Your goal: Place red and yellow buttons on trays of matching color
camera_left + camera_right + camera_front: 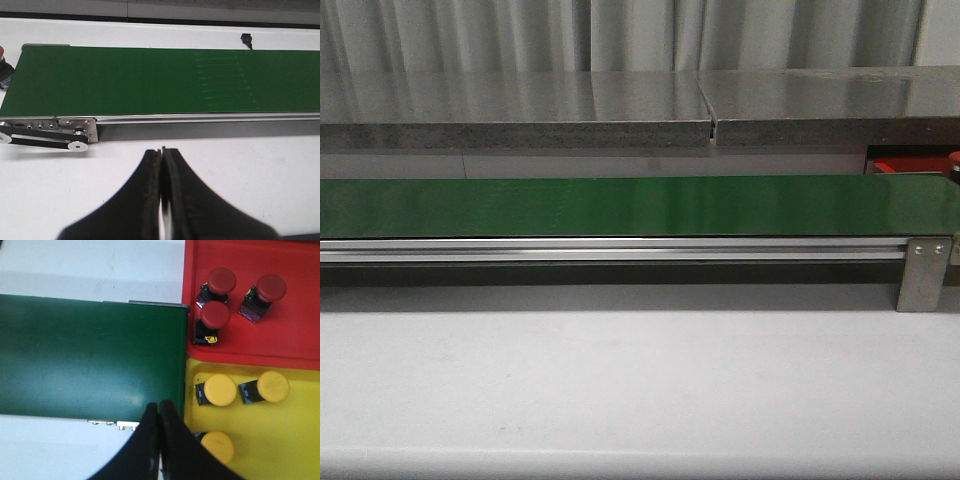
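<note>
Holding three red buttons [215, 315] red tray [295, 335], three yellow buttons [220, 390] yellow tray [280, 440]

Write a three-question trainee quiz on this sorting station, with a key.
1. True or false: the green conveyor belt carries a button right now.
2. How many red buttons lie in the red tray, and how many yellow buttons in the yellow tray?
3. The right gripper is: A) open, B) shut on nothing, C) holding a button.

Key
1. False; no view shows a button on it.
2. Three and three.
3. B; the left gripper is likewise shut.
</note>
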Motion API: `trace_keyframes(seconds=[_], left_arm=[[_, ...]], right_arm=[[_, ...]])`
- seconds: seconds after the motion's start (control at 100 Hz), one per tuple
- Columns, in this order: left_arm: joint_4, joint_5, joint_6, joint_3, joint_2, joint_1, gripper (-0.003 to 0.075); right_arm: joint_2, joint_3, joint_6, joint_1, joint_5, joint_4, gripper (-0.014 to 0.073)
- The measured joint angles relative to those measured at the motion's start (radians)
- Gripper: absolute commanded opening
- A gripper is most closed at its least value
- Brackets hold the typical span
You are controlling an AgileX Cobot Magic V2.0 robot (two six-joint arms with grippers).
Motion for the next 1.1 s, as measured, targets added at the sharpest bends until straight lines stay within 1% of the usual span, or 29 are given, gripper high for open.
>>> trace_keyframes(seconds=[0.33,0.68,0.96,1.1], left_arm=[[0.000,0.000,0.000,0.000,0.000,0.000,-0.0020],[0.000,0.000,0.000,0.000,0.000,0.000,-0.0020],[0.000,0.000,0.000,0.000,0.000,0.000,-0.0020],[0.000,0.000,0.000,0.000,0.000,0.000,-0.0020]], right_arm=[[-0.257,0.226,-0.002,0.000,-0.030,0.000,-0.0117],[-0.507,0.419,-0.002,0.000,-0.065,0.000,-0.0117],[-0.707,0.536,-0.002,0.000,-0.067,0.000,-0.0117],[-0.774,0.571,-0.002,0.000,-0.067,0.000,-0.0117]])
